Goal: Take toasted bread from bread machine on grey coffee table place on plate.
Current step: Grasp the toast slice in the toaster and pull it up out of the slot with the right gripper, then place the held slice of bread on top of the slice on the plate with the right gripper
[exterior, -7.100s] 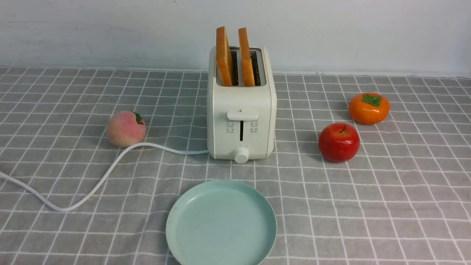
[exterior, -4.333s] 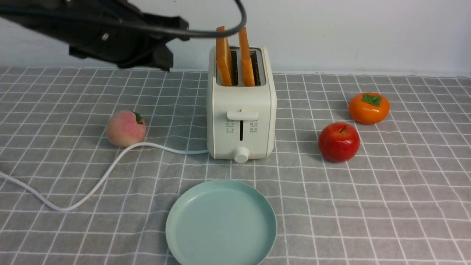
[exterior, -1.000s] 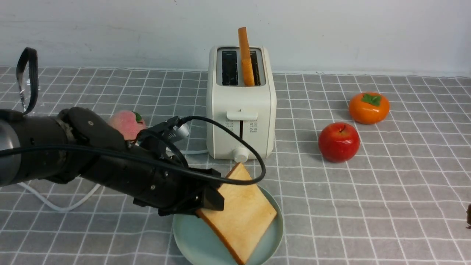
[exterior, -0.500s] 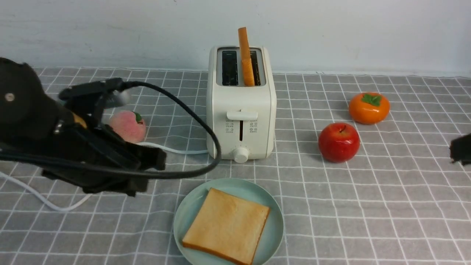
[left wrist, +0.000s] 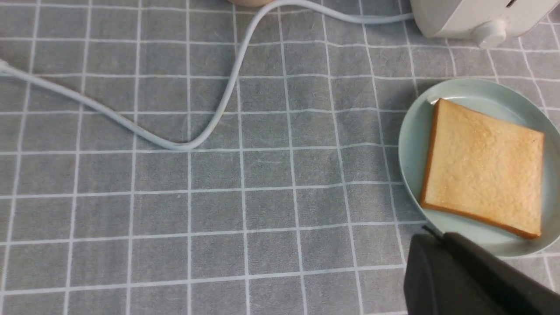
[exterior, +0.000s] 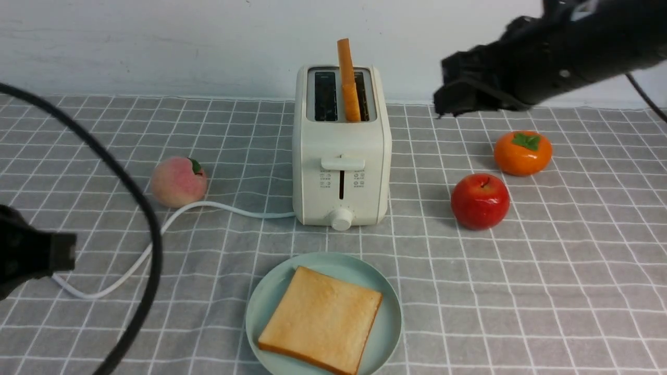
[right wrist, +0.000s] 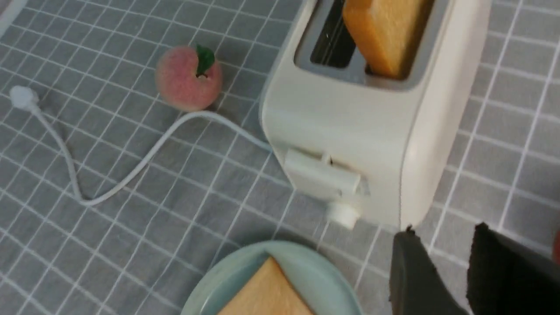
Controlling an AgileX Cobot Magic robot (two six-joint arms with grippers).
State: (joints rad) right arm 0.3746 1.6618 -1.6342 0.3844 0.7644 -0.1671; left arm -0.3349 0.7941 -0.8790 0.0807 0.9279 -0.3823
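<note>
On the plate (exterior: 262, 307) one toast (exterior: 320, 319) now lies, so the shut, empty left gripper (left wrist: 437, 258) has backed off while the half-open, empty right gripper (right wrist: 442, 249) comes near the second toast (exterior: 348, 78)

Staged test setup: grid cloth (exterior: 573, 291), blank wall (exterior: 156, 41)

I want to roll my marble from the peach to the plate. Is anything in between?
Yes. The front view shows the white cord lying between the peach and the plate, close to the peach.
</note>
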